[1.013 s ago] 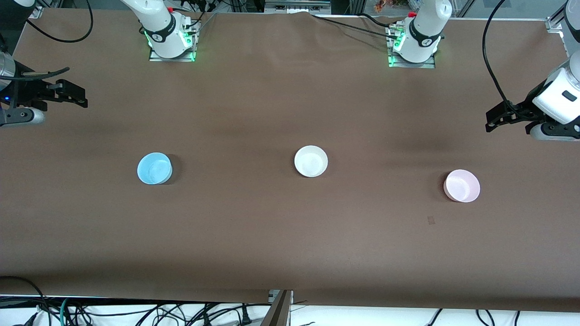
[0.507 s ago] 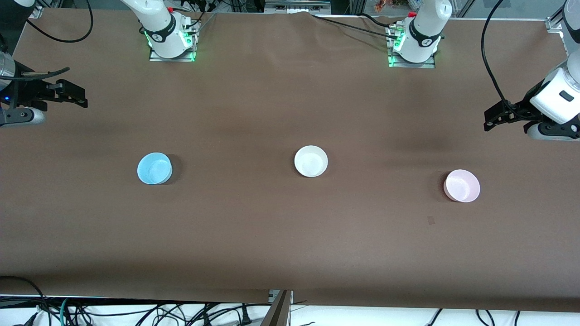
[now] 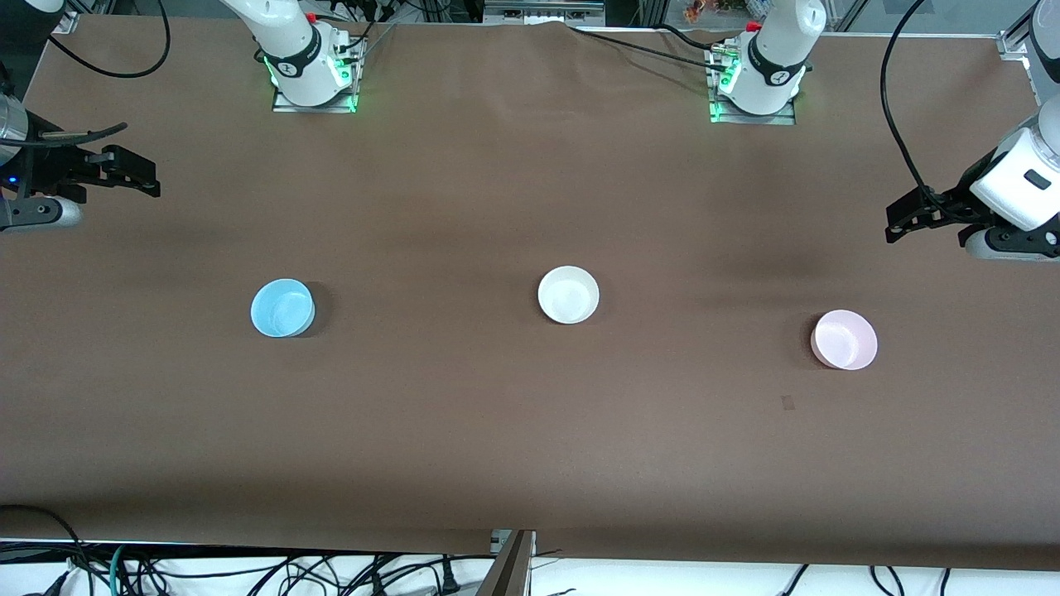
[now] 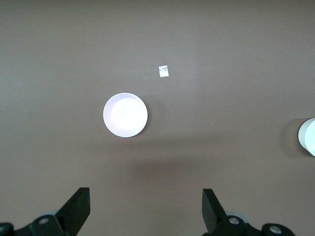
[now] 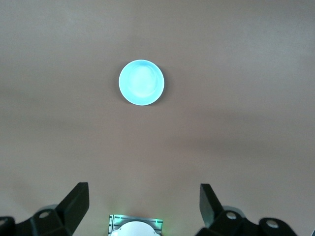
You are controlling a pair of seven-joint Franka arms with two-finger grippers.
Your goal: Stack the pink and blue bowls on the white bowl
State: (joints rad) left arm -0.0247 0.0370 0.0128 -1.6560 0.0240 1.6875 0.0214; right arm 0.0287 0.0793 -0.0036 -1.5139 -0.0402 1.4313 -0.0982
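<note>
Three bowls are set apart on the table: blue bowl, white bowl, pink bowl. The left gripper and right gripper are held spread and empty over the table's ends.

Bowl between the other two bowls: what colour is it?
Creamy white, plain; the white bowl shows best in the front view.

My table wears a brown matt covering that looks like cloth or paper, faintly creased near my bases. The blue bowl, white bowl and pink bowl look like smooth plastic with a soft sheen inside. My fingers are matt black; my arm shells are glossy white plastic. A small paper-like white tag lies flat.
</note>
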